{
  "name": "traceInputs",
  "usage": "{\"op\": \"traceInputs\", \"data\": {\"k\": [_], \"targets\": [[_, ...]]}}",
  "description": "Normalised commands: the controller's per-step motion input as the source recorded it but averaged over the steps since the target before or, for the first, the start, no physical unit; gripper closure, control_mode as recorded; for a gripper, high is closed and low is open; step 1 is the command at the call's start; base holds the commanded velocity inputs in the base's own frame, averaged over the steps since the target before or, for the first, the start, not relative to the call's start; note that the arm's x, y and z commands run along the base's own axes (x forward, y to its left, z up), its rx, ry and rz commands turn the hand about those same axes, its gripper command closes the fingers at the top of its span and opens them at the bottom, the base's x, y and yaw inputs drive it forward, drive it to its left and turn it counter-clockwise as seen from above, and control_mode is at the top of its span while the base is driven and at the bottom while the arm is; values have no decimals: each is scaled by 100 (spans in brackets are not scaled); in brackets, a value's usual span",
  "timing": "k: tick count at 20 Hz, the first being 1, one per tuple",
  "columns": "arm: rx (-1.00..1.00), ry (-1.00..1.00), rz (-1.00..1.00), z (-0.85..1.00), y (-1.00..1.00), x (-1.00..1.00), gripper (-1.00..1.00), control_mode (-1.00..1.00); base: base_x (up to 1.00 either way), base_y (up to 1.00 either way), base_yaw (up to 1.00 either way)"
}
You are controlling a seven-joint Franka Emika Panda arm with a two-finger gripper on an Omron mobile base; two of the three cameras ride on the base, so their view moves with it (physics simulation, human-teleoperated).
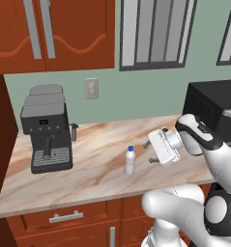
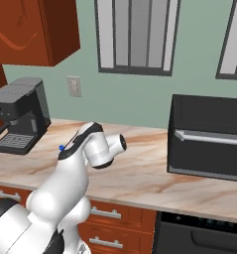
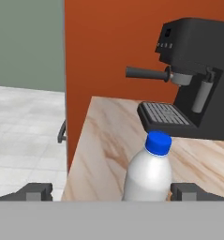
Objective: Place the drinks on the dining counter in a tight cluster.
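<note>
White bottle [image 3: 147,174] — ahead of open pincer [image 3: 111,191] fingers

Marble counter [image 1: 97,178]: bottle [image 1: 130,161], coffee machine [image 1: 45,129], oven [image 1: 214,110].

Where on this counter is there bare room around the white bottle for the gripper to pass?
Bare marble lies between the coffee machine and the white bottle, and along the counter's front edge. It is tighter on the bottle's other side, where the open gripper hangs close, before the black oven.

A small white plastic bottle [image 1: 130,163] with a blue cap; beige-pink marble counter [image 1: 93,171] with rust veins; black coffee machine [image 1: 45,128]; red-brown cabinets [image 1: 51,34].
</note>
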Motion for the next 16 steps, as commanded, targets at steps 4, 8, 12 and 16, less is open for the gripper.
{"op": "traceInputs", "data": {"k": [4, 8, 12, 16], "targets": [[3, 0, 0, -13, 15, 10, -100, -100, 0, 0, 0], [2, 0, 0, -5, 9, 21, -100, -100, 0, 0, 0], [1, 0, 0, -8, 4, 30, -100, -100, 0, 0, 0], [0, 0, 0, -13, 2, 20, -100, -100, 0, 0, 0]]}}
